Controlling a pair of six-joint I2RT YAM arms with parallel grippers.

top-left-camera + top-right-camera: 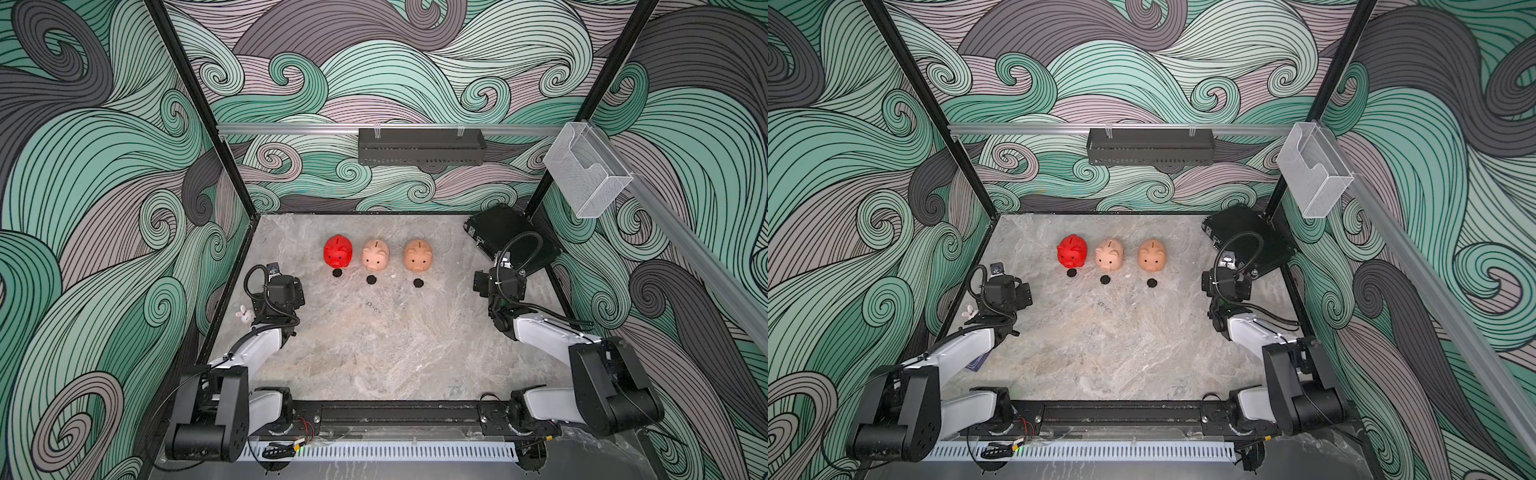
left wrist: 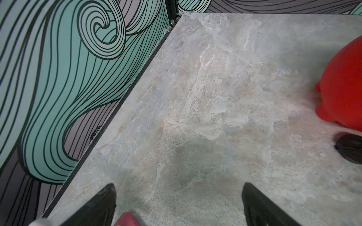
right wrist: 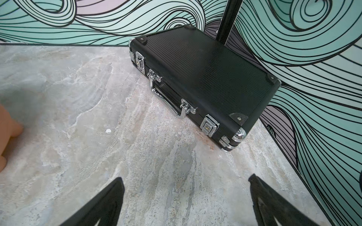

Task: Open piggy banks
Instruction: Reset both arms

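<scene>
Three pigs are standing upright in a row, coin slots facing up. The red piggy bank (image 1: 338,252) is sitting farthest from the black case (image 1: 511,239), the paler peach-pink piggy bank (image 1: 375,255) is standing in the middle, and the darker peach-pink piggy bank (image 1: 418,255) is standing nearest the case.

Soft, even light, faint shadows, sharp top views with bowed edges, blurry wrist-view foregrounds.

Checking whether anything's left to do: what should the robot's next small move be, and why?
Likely just pull the left tool and right tool back home: both are open and empty, and the red pig and both peach pigs each have a black plug lying on the table in front, so they seem opened.
</scene>
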